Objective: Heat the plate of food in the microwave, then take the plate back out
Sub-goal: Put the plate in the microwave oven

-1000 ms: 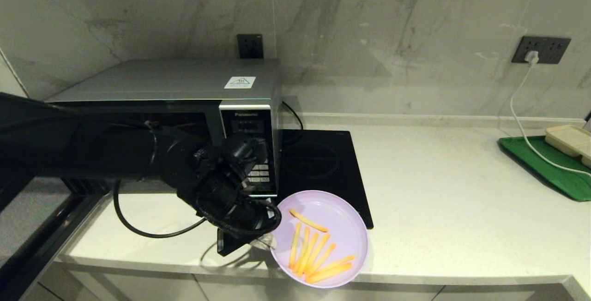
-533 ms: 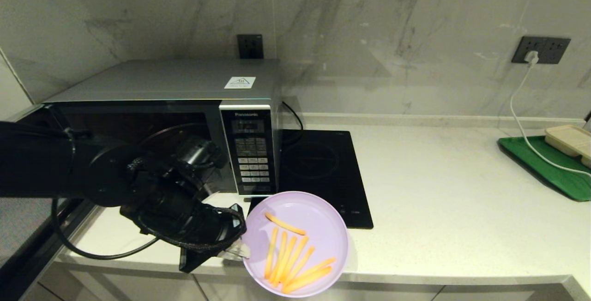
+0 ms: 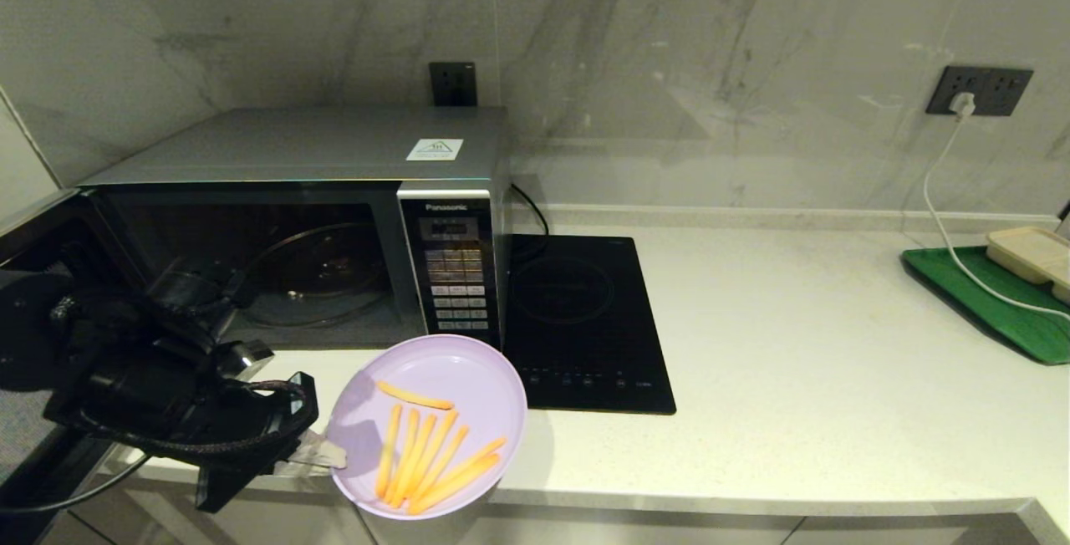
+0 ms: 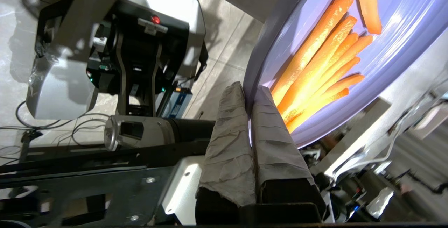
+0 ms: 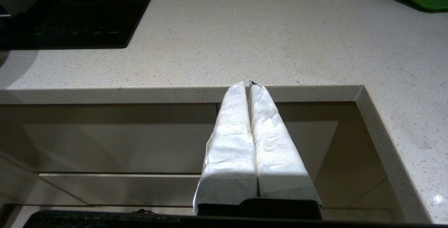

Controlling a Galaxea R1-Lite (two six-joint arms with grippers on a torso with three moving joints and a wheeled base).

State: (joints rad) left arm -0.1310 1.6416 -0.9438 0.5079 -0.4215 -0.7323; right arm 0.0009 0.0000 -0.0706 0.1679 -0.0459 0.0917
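Observation:
The lilac plate of food point(image 3: 435, 390) with several orange fries hangs tilted over the counter's front edge, in front of the microwave's keypad. My left gripper point(image 3: 330, 455) is shut on the plate's left rim point(image 4: 249, 91), one taped finger on each side of it. The silver microwave point(image 3: 334, 194) stands at the back left with its door swung open to the left, showing the glass turntable point(image 3: 313, 273) inside, with nothing on it. My right gripper point(image 5: 247, 85) is out of the head view, parked shut above the level of the counter's front edge with nothing between its fingers.
A black induction cooktop point(image 3: 577, 319) lies right of the microwave. A green tray point(image 3: 995, 303) with a beige compartment tray point(image 3: 1032, 257) sits far right, under a white cable point(image 3: 945, 211) from the wall socket. The open microwave door point(image 3: 33, 227) is at the far left.
My left arm has carried the plate leftward, from in front of the cooktop to in front of the microwave's keypad, uncovering the open microwave cavity.

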